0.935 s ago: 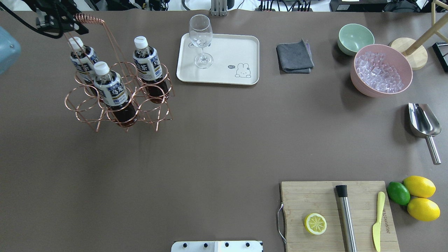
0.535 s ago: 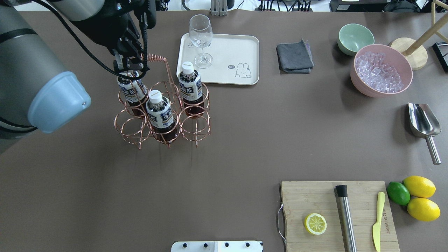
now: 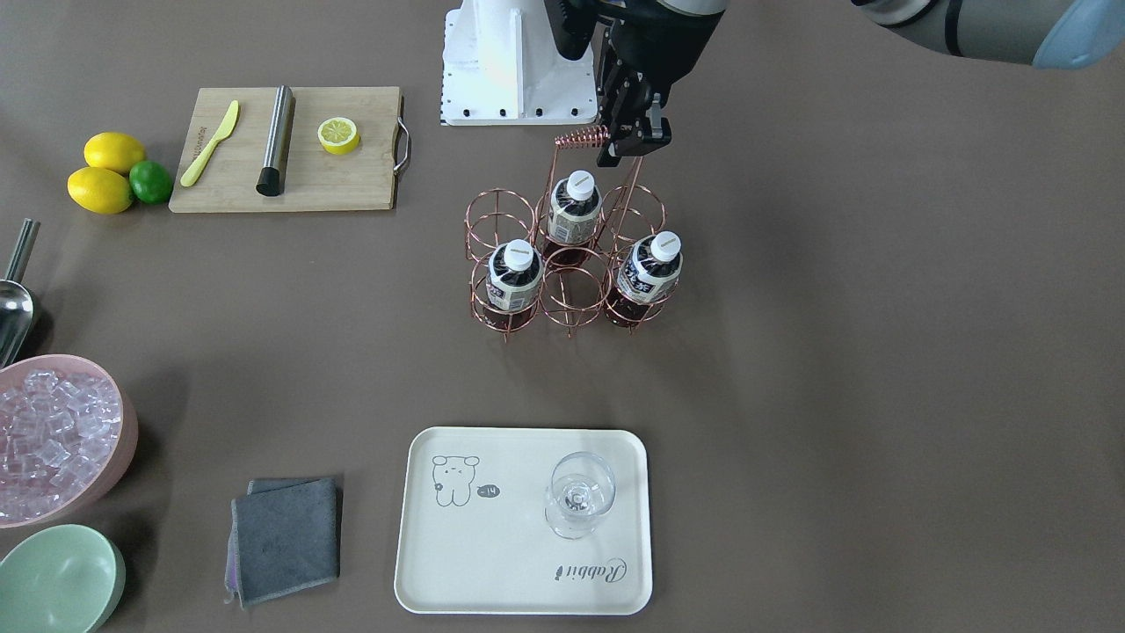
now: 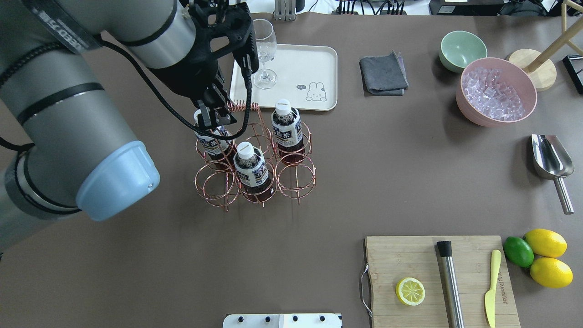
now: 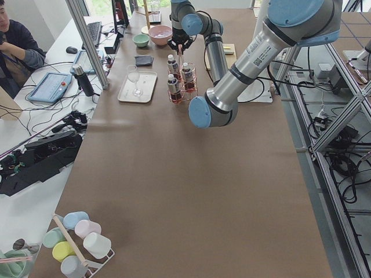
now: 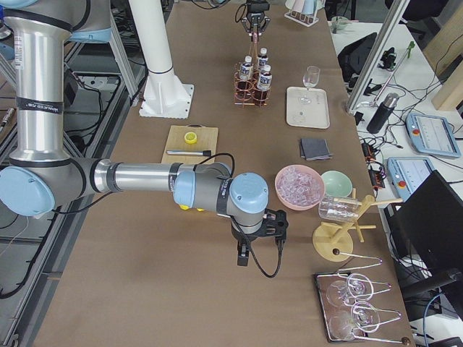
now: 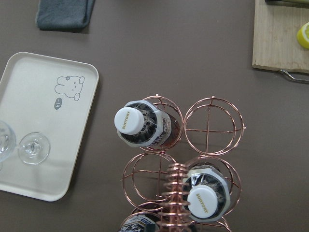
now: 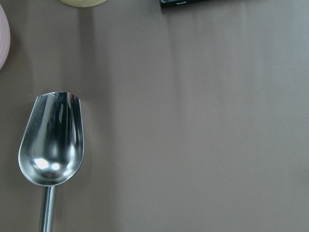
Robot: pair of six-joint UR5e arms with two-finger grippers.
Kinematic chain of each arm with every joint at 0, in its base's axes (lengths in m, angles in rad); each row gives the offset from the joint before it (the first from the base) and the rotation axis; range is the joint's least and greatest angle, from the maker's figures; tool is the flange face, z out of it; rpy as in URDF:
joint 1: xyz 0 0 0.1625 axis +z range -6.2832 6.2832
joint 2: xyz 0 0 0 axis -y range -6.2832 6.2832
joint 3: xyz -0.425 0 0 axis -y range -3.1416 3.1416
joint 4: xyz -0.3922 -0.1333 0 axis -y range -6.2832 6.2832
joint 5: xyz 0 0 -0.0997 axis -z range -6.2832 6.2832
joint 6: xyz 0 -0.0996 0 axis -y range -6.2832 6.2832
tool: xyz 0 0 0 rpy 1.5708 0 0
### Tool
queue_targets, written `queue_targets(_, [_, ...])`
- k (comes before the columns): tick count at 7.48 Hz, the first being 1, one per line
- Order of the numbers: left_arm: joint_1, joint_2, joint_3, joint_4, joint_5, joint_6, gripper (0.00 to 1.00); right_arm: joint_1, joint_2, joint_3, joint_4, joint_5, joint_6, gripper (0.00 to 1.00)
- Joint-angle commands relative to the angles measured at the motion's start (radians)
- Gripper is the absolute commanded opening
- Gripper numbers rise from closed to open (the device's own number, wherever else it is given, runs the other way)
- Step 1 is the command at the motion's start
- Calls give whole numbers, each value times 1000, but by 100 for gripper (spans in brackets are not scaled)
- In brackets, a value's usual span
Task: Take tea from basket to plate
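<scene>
Your left fingers [image 4: 210,117] look clenched on the end of the basket [image 3: 582,136] handle. Whether its feet touch the desk I cannot tell. Your right fingers [image 6: 244,255] hang over the scoop [image 8: 50,140], well away, and they are wide open.

All three bottles stand upright in the ring cells. The tea [image 4: 286,126] nearest the plate [image 4: 291,64] is probably the one to take. Expect it to be full, so fairly heavy for its size, with liquid that shifts if you swing it. The thin wall will likely give under a hard squeeze, and the label looks slick.

The cap and shoulder are stiffer and stand clear above the ring, so take hold just under the cap. Lift straight up, since the light wire frame may drag along with the bottle. On the plate, aim for the bare half by the rabbit, away from the glass [image 3: 576,497], which is fragile and easy to tip.
</scene>
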Motion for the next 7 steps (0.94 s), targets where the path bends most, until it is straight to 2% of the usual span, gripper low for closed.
queue_targets(1, [110,-41,10,0,94,-75,0,0,-1,1,0,0,0,100])
queue_targets(7, [116,-38,-1,0,99,-75,0,0,-1,-1,0,-2,2,100])
